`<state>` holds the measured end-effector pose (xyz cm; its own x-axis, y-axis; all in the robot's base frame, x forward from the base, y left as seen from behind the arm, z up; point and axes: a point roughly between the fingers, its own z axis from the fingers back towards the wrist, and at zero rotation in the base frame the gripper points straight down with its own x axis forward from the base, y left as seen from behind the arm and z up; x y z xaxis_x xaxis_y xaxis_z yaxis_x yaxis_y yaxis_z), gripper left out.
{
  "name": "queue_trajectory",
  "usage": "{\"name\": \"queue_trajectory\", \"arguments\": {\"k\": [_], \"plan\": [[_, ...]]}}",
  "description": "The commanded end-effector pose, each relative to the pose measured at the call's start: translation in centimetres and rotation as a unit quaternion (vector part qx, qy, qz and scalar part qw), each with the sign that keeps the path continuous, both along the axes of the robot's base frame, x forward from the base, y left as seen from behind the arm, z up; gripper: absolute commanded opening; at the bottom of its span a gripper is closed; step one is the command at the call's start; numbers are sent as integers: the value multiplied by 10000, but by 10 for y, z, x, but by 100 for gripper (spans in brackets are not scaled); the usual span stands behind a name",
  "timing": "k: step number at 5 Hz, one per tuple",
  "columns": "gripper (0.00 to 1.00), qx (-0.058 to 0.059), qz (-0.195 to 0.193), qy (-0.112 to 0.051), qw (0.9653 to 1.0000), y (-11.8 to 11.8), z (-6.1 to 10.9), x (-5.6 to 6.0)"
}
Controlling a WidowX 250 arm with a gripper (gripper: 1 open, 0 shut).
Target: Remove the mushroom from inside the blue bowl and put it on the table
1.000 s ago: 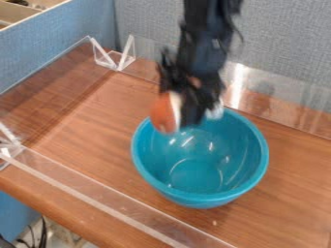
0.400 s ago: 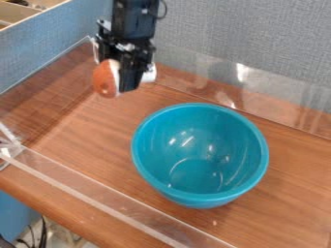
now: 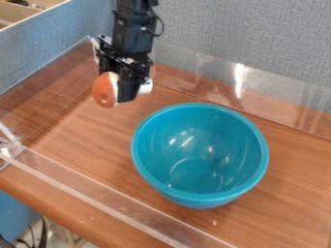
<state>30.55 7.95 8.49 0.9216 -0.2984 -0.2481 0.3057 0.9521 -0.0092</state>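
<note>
Left of the blue bowl (image 3: 200, 155) and above the table (image 3: 77, 131), the gripper (image 3: 119, 87) is clamped on the mushroom (image 3: 105, 89), clear of the bowl's rim.

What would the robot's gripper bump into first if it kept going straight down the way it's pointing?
Most likely the table. The gripper, shut on the mushroom, points down at bare wood left of the blue bowl, so the mushroom would probably touch first. Depth is hard to judge.

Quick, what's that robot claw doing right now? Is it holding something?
Gripper: closed on the mushroom, held above the table, clear of the blue bowl.
</note>
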Motion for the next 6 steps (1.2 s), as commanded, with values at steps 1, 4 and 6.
{"name": "queue_trajectory", "arguments": {"k": [1,4,6], "plan": [[0,115,57,-254,9996,12,10,13],[0,218,73,-82,9997,26,-7,28],[0,267,54,-42,9996,31,-12,33]]}}
